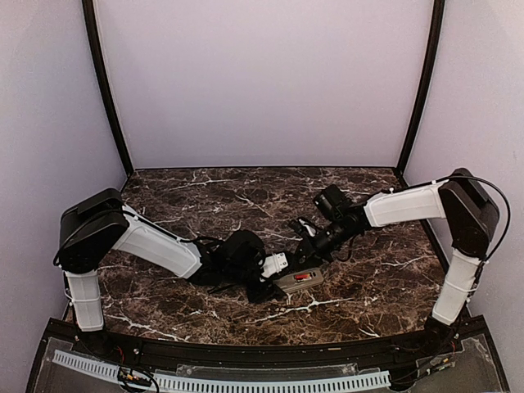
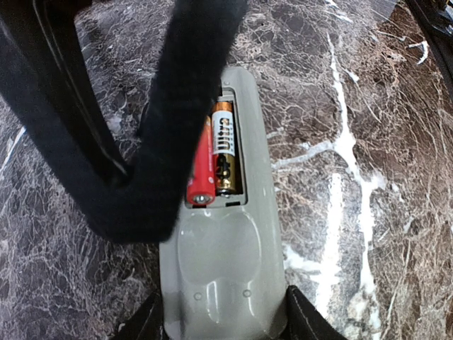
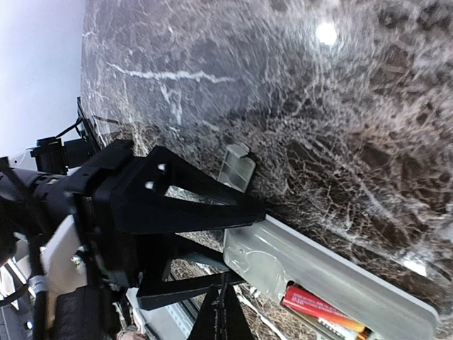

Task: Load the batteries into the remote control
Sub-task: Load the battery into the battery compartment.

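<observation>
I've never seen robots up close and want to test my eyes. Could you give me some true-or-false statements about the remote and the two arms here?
1. The remote control lies grey back up. True.
2. It holds no batteries yet. False: a red cell and a black-and-gold cell lie in its open back.
3. The cover is fitted on the remote control. False: it lies loose on the table beside it.
4. The left gripper clasps the remote control's end. True.
5. The right gripper is wide open. False: it is shut, reaching across the red cell.
</observation>
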Robot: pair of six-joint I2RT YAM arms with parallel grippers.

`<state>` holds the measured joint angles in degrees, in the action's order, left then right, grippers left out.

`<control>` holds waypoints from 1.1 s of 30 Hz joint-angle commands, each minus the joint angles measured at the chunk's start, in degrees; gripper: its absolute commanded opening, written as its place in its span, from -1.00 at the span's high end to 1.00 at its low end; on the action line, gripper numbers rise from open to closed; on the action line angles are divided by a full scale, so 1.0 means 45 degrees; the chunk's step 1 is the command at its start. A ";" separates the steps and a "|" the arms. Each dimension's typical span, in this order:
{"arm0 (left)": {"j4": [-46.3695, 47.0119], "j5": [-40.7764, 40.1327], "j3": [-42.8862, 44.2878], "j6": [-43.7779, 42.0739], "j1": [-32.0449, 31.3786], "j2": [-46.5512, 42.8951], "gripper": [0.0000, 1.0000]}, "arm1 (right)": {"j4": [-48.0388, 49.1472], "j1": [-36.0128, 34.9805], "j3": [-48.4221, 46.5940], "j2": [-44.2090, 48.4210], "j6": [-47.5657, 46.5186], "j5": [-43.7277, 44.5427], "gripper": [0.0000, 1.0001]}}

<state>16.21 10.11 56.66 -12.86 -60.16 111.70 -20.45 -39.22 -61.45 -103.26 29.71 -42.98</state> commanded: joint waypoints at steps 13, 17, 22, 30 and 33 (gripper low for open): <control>-0.0852 -0.0161 0.0237 -0.0289 0.0068 0.0270 1.00 | -0.0712 -0.0088 -0.0077 -0.1031 0.0057 0.1032 1.00; -0.0965 -0.0172 0.0278 -0.0389 0.0068 0.0274 1.00 | -0.0847 -0.0021 -0.0015 -0.1150 0.0018 0.1326 1.00; -0.1030 -0.0166 0.0303 -0.0434 0.0068 0.0264 1.00 | -0.1047 0.0363 0.0353 -0.0946 -0.0099 0.1712 1.00; -0.1159 -0.0146 0.0354 -0.0531 0.0078 0.0264 1.00 | -0.1399 0.0828 0.0990 -0.0641 -0.0609 0.2411 1.00; -0.1161 -0.0128 0.0367 -0.0558 0.0086 0.0257 1.00 | -0.1285 0.0844 0.1225 -0.0637 -0.0617 0.2328 1.00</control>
<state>14.39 10.11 57.89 -13.76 -60.01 112.03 -22.85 -35.90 -58.92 -105.30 28.32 -39.20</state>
